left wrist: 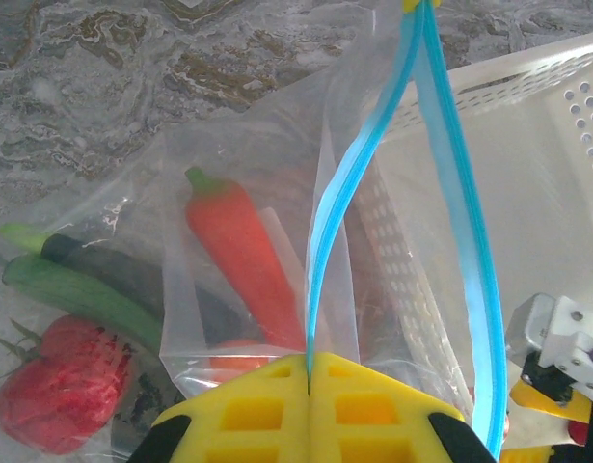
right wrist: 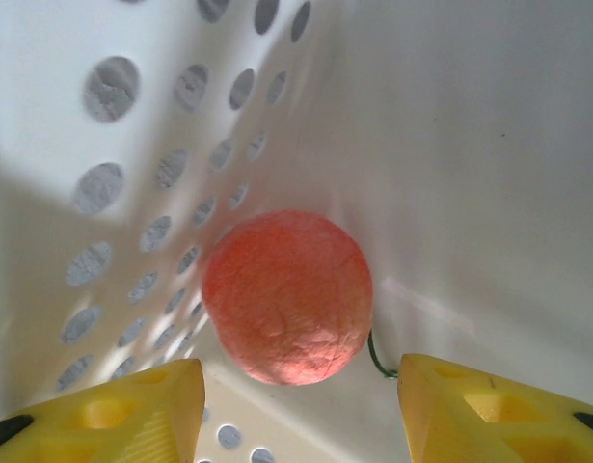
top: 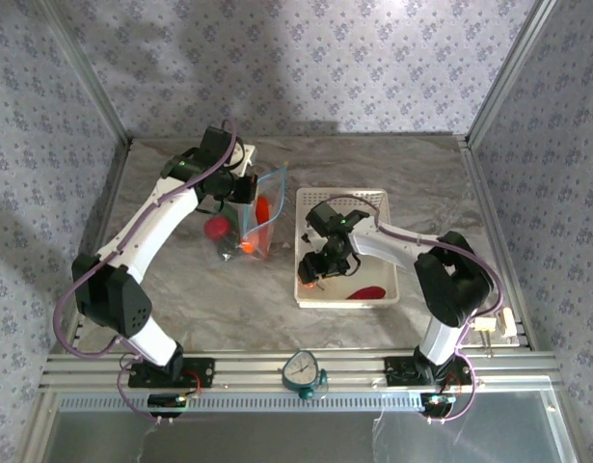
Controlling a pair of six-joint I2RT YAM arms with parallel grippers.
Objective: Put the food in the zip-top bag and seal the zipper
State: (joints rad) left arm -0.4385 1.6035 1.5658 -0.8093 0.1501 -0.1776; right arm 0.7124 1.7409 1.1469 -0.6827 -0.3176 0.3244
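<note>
Just ahead of the right gripper [right wrist: 301, 410], whose yellow fingers [right wrist: 132, 410] stand apart and empty, a round orange-red fruit [right wrist: 286, 297] sits centred on the gap, tucked into a corner of the white basket [right wrist: 470, 145]. Being round, it has no long axis to match, so a short straight advance looks enough to bracket it. Farther off, the left gripper [left wrist: 309, 410] is clamped tight on the light-blue zipper [left wrist: 339, 203], holding up the mouth of the zip-top bag [left wrist: 267, 125], with the basket just to its right.
</note>
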